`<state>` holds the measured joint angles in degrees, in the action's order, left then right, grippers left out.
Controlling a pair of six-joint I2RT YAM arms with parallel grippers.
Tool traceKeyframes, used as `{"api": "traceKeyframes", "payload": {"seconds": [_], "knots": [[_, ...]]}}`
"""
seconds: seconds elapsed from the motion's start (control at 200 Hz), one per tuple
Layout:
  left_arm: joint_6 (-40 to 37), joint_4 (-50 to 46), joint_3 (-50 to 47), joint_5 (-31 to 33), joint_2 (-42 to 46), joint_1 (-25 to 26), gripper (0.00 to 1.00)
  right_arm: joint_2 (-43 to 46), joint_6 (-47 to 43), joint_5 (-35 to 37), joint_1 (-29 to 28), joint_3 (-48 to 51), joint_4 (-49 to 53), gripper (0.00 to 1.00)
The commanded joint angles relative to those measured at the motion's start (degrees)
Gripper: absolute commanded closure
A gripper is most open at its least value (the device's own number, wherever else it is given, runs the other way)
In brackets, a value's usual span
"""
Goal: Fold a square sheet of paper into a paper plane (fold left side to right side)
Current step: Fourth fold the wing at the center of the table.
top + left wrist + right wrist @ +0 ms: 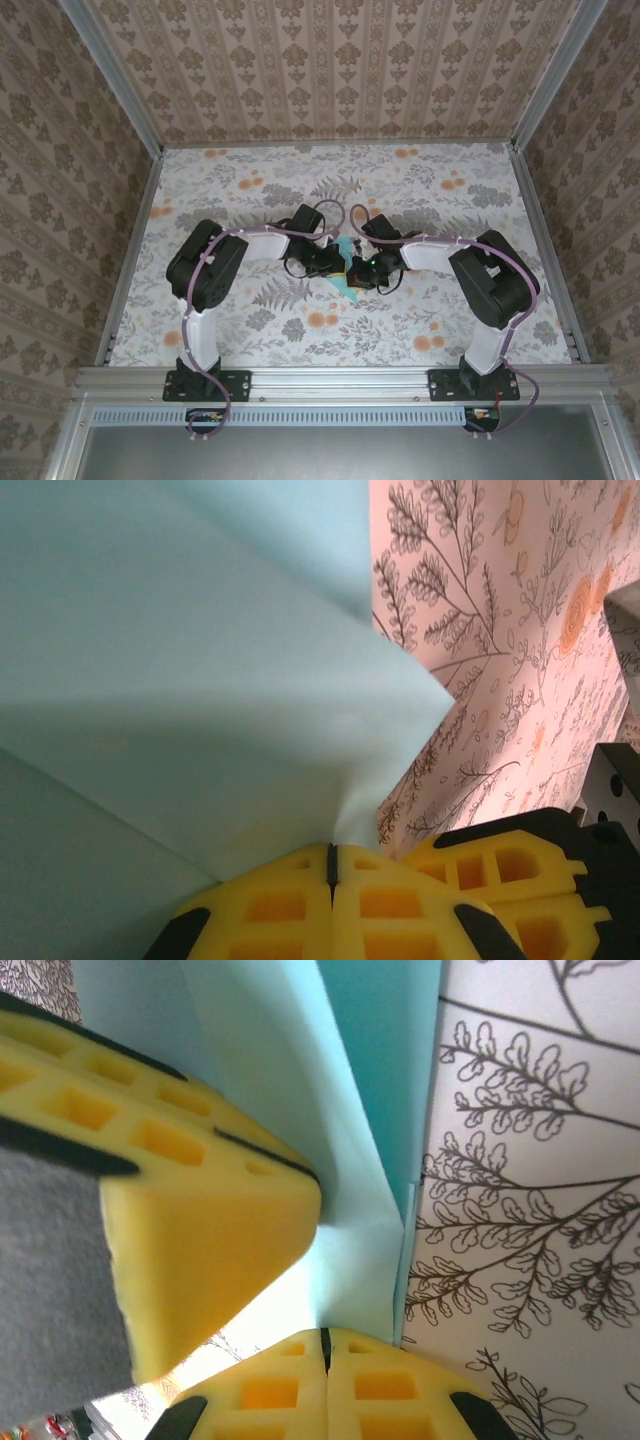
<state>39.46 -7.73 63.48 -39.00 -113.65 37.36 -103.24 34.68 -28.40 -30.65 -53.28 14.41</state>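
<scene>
The square sheet of paper (pixel 350 291) is cyan-blue and lies partly folded at the middle of the floral table, mostly hidden under both grippers. In the left wrist view the paper (pixel 180 680) rises in creased flaps and puckers into the seam of my left gripper (pixel 332 852), which is shut on it. My right gripper (pixel 325 1336) is shut, its tips against the paper (pixel 360 1160); whether it pinches the sheet I cannot tell. From above, the left gripper (pixel 338 266) and right gripper (pixel 360 268) nearly touch. No finished paper plane is in view.
The floral table (pixel 420 190) is ringed by a metal frame (pixel 135 240) and patterned walls. The left gripper's yellow fingers (pixel 200 1230) crowd the right wrist view, and the right gripper's fingers (pixel 520 870) sit close beside the left one.
</scene>
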Motion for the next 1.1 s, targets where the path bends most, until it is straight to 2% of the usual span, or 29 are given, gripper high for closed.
{"api": "traceKeyframes", "payload": {"seconds": [0.0, 0.89, 0.915, 1.095], "knots": [[-2.6, -1.9, 1.7, 7.0, -2.5, -3.1, 0.95, -4.1, -0.9, 8.0, -0.5, 2.1, 8.2, 1.0], [-9.0, -6.2, 12.9, 6.9, -10.3, -10.8, 0.93, -3.7, -1.2, 7.6, -0.8, 2.2, 9.0, 1.0], [-9.1, -6.3, 13.0, 6.9, -10.5, -12.6, 0.93, -3.7, -1.2, 7.6, -0.8, 2.2, 9.0, 1.0], [-10.2, -7.2, 14.8, 6.8, -11.3, -14.7, 0.9, -3.9, -1.2, 7.4, -0.9, 2.0, 9.1, 1.0]]}}
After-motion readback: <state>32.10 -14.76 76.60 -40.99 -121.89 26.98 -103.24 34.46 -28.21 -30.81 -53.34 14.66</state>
